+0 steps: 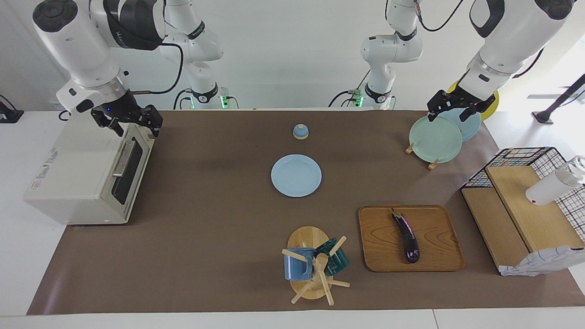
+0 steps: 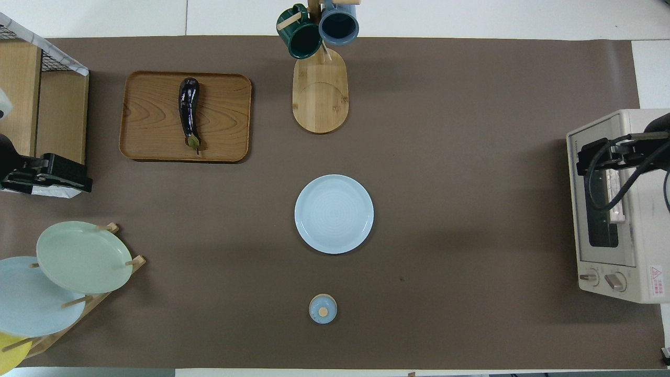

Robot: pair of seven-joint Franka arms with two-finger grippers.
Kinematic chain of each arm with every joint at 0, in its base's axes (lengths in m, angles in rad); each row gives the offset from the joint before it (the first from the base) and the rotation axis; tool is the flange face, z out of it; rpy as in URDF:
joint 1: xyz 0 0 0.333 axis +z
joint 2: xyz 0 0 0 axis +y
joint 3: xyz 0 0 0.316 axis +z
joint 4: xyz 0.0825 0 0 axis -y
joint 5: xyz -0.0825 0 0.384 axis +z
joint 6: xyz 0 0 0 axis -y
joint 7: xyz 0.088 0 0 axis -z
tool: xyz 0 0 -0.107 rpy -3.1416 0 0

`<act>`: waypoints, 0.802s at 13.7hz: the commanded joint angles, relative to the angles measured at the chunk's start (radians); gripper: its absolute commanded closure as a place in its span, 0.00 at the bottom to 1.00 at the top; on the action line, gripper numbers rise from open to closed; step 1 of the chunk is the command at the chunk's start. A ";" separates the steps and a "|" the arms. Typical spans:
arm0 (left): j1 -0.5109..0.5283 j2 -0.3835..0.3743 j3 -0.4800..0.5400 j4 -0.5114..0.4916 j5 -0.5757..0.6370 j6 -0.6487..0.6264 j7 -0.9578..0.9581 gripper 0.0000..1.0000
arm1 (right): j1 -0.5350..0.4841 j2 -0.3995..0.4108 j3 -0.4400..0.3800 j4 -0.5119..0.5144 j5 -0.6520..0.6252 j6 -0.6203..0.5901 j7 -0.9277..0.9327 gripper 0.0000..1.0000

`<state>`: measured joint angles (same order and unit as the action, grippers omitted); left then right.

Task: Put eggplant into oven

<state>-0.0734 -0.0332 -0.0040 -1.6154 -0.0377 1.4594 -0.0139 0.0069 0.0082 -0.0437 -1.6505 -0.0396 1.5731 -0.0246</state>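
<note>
The eggplant (image 1: 406,235), dark purple with a green stem cap, lies lengthwise on a wooden tray (image 1: 438,256) toward the left arm's end of the table; it also shows in the overhead view (image 2: 189,110). The cream-white oven (image 1: 77,178) stands at the right arm's end with its glass door shut, and shows in the overhead view too (image 2: 641,220). My right gripper (image 1: 137,130) is open and empty, hovering over the oven's top front edge by the door handle (image 1: 124,157). My left gripper (image 1: 448,116) is open and empty over the plate rack, apart from the eggplant.
A light blue plate (image 1: 296,175) lies mid-table, with a small blue lid (image 1: 300,131) nearer to the robots. A mug tree (image 1: 315,262) with two mugs stands beside the tray. A rack holds a green plate (image 1: 435,139). A wooden shelf with a wire basket (image 1: 521,214) holds a white bottle (image 1: 550,187).
</note>
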 commanded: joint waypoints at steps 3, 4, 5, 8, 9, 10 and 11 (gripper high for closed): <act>-0.006 -0.004 0.001 0.005 0.013 0.007 -0.011 0.00 | -0.007 -0.017 0.004 -0.002 0.030 -0.007 0.023 0.00; -0.006 -0.005 0.001 0.005 0.013 0.006 -0.011 0.00 | -0.007 -0.019 0.004 0.000 0.030 -0.002 0.020 0.00; -0.006 -0.004 0.001 0.005 0.015 0.006 -0.011 0.00 | -0.016 -0.020 0.004 -0.006 0.030 0.027 0.018 0.00; -0.009 -0.004 0.001 0.005 0.015 0.009 -0.014 0.00 | -0.024 -0.030 0.002 -0.040 0.035 0.073 -0.053 0.54; -0.008 -0.005 0.001 0.003 0.013 0.009 -0.014 0.00 | -0.022 -0.040 0.002 -0.066 0.035 0.084 -0.058 0.83; -0.008 -0.005 0.001 0.000 0.013 0.025 -0.014 0.00 | -0.024 -0.059 0.002 -0.110 0.035 0.120 -0.073 1.00; -0.011 -0.005 0.002 -0.014 0.013 0.080 -0.014 0.00 | -0.031 -0.085 0.001 -0.174 0.035 0.161 -0.108 1.00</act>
<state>-0.0734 -0.0332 -0.0041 -1.6160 -0.0377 1.4765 -0.0139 -0.0060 -0.0080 -0.0449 -1.6936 -0.0390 1.6546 -0.0712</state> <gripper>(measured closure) 0.000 0.317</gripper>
